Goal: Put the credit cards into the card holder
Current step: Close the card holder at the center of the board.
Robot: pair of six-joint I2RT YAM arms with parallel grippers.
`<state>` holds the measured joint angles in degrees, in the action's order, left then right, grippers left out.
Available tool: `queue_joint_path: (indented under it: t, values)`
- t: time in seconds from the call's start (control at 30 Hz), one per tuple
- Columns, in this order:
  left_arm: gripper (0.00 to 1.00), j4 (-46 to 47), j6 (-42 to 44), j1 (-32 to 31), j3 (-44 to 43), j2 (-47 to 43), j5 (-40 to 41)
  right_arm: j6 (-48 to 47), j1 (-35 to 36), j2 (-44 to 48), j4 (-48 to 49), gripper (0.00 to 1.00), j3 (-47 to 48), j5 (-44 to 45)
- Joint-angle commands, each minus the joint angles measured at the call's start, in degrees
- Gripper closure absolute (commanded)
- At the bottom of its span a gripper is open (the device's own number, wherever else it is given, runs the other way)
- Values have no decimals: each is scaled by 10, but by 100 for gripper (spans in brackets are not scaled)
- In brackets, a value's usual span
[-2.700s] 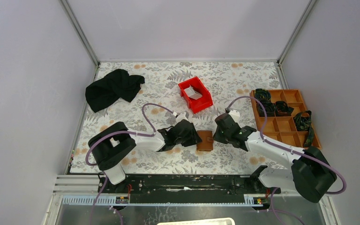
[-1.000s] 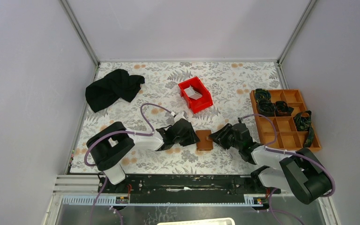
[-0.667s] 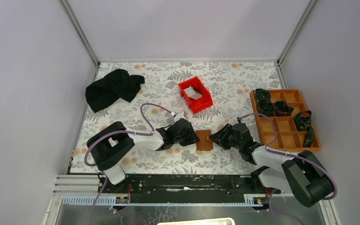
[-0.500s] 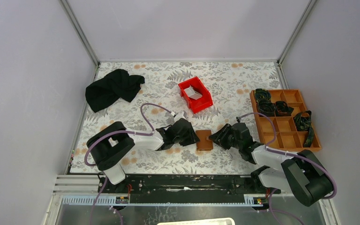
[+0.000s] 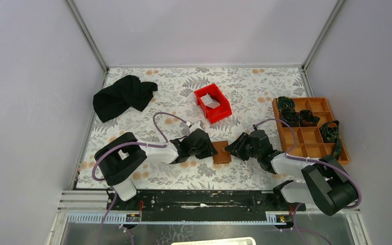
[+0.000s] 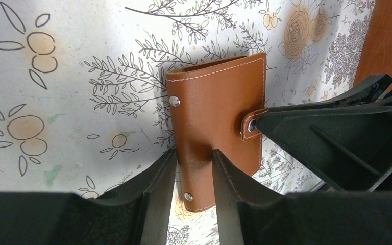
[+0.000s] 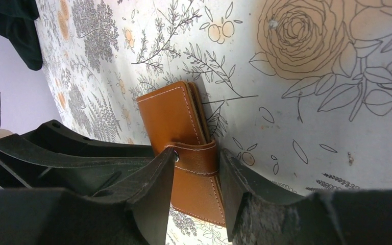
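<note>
The floral-patterned worktop fills the floor of the enclosure, and both arms reach in from its near edge, the left arm and the right arm meeting near the middle. At the right edge sits an orange compartment tray with dark items in its far cells. A crumpled black cloth lies at the far left. A red bin stands behind the middle, well apart from the arms. Between the two hands, on the worktop, is the brown card holder, folded shut. The left hand is clenched on its near corner: one finger presses against the side edge and the other rests on the cover. The right hand comes in from the opposite side, and its fingers close in on the tab clasp, touching it on both sides and so grasping the card holder there. Pale credit cards lie inside the red bin, too small to count.
</note>
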<state>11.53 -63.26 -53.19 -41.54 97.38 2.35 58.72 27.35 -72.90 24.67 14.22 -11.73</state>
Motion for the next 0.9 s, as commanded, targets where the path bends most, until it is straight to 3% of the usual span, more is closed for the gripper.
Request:
queue_joint_path:
  t: [0.0,0.5,0.87]
  values:
    - [60,-103,31,5,15,43,15,-32,-2,-20,-46,54,12,-16]
    - [60,-113,28,5,1,59,20,-72,-2,-44,-120,54,49,-42]
    - [60,-116,27,5,-2,62,21,-65,-2,-56,-106,55,34,-34]
